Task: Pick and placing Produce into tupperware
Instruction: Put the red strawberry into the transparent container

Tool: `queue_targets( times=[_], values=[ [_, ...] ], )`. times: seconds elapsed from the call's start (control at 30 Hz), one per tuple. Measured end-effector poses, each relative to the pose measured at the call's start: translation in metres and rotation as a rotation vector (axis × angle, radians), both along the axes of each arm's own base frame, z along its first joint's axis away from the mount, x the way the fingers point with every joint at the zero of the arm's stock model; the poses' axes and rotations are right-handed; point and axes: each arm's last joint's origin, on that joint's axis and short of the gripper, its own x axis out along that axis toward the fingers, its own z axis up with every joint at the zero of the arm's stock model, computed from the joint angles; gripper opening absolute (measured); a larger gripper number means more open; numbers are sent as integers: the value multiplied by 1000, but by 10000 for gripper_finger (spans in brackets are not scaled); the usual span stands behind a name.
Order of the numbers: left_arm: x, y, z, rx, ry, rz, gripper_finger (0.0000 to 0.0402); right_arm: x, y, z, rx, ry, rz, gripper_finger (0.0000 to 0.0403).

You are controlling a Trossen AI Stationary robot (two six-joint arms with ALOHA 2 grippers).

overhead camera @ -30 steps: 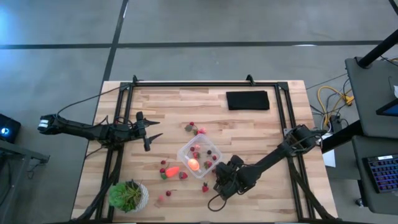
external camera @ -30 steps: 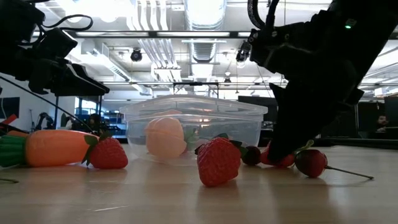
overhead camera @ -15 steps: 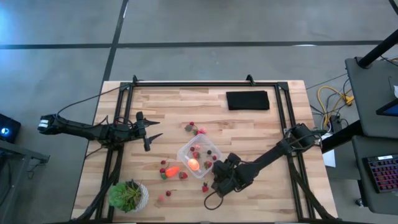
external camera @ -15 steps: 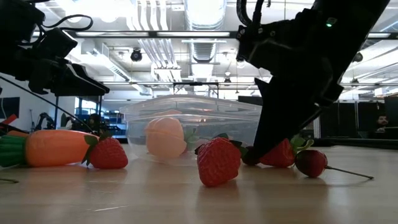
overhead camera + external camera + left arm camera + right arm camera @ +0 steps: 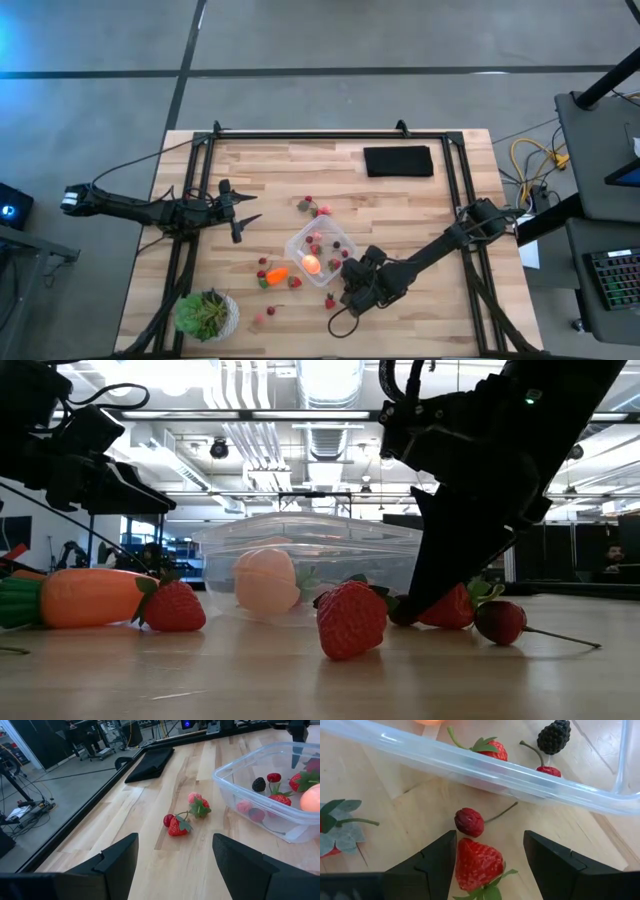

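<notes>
A: Straddling a red plastic strawberry (image 5: 477,864) on the pale wooden counter (image 5: 400,210), the right gripper (image 5: 489,855) has its fingers apart, one on each side of the berry and not yet clamped on it.

B: And the clear square plastic tupperware (image 5: 321,251)?

A: Just beside it, near the counter's middle. A round pink-orange fruit (image 5: 311,264), berries and a blackberry (image 5: 554,736) already lie inside.

B: What might go wrong?

A: A small dark red cherry with a stem (image 5: 469,821) lies between the strawberry and the tub's wall. Closing off-centre could squirt the strawberry out, or catch the cherry as well. A low lift might knock the rim and shove the light tub.

B: Room to move?

A: Tight toward the tub. Open wood lies on the other sides, though an orange carrot-shaped piece (image 5: 277,274) and loose berries sit near the tub.

B: The left gripper (image 5: 243,210)?

A: Waiting well apart at the counter's left side, fingers spread, holding nothing.
</notes>
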Motion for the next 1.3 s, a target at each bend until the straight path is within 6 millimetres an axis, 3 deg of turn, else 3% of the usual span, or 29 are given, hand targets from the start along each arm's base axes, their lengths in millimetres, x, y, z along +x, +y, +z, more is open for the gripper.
queue_targets(
  times=[0.23, 0.63, 1.13, 1.3],
  values=[
    [0, 0, 0, 0, 0, 0, 242, -1, 1, 0, -4, 24, 45, 224],
    [0, 0, 0, 0, 0, -1, 242, -2, 5, -2, 134, 100, 88, 224],
    [0, 0, 0, 0, 0, 0, 242, 9, -16, -1, 137, 95, 23, 223],
    [0, 0, 0, 0, 0, 0, 242, 9, -17, -1, 141, 100, 24, 206]
  ],
)
